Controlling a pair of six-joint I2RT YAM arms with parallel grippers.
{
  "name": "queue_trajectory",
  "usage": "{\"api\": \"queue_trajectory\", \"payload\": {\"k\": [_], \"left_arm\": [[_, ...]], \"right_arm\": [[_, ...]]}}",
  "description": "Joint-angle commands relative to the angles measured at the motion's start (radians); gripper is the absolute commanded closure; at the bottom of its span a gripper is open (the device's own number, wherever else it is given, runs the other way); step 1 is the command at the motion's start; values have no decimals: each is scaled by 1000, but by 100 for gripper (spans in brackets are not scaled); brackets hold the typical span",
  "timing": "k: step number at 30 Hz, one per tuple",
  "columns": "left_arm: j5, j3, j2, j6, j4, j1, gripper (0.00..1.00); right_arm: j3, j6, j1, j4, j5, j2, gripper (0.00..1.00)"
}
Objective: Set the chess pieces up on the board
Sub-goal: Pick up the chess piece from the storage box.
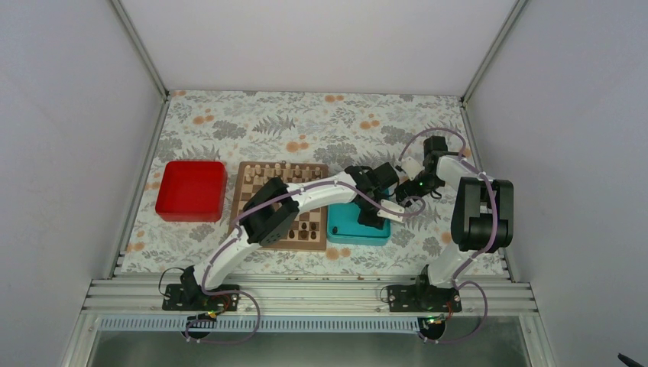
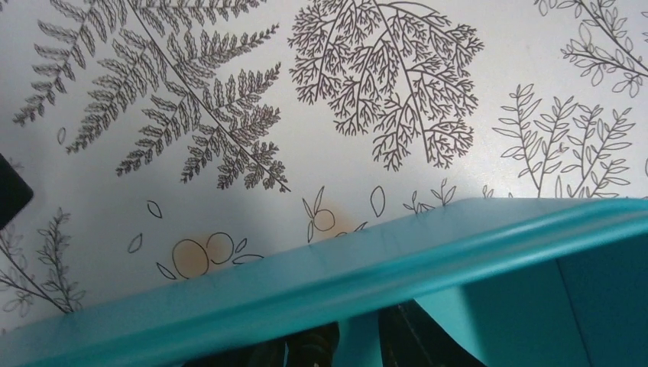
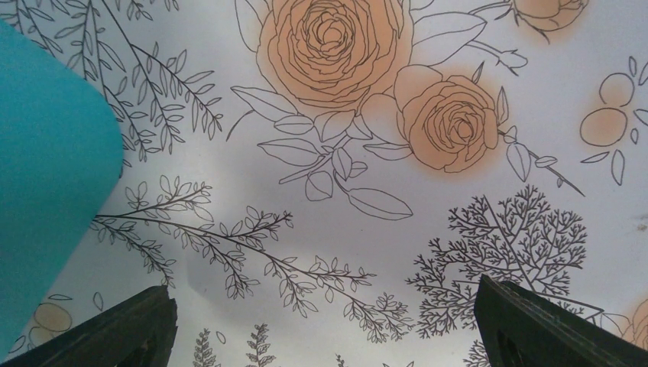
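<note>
The board [image 1: 244, 187] lies left of centre, partly under my left arm. Pale pieces stand along its far edge. A few dark chess pieces [image 1: 307, 228] show on its near right squares. My left gripper [image 1: 372, 217] reaches down into the teal tray [image 1: 344, 229]. In the left wrist view its dark fingers [image 2: 428, 336] show only below the tray rim [image 2: 321, 283], so I cannot tell whether the jaws, partly open and closing, hold anything. My right gripper [image 1: 403, 203] hovers just right of the tray. It is open and empty over the tablecloth [image 3: 325, 329].
A red tray [image 1: 191, 189] sits left of the board. The teal tray's corner [image 3: 46, 168] shows at the left of the right wrist view. The floral tablecloth [image 1: 306, 126] covers the table. White walls close in the sides and back.
</note>
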Motion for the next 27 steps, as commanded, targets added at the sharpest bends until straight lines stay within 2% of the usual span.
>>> {"api": "queue_trajectory", "payload": {"k": [1,6,10,18,24,27], "left_arm": [[1,21,4,-6,5,-7,70],[-8,20,-8,-6,-1,-6,84],[-33,14,-34,-1,-4,-6,89],[-139,-57,-147,35,-17,-2,90],[-224,-165,-330,55,-42,17,90],[-273,-271,-443,58,-39,37,89]], "right_arm": [[4,-5,-7,1,-20,9,0],[4,-4,-7,1,-22,7,0],[6,-4,-7,0,-23,7,0],[4,-2,-7,-3,-25,7,0],[7,-2,-6,-3,-21,12,0],[7,-1,-6,-3,-18,15,0]]}}
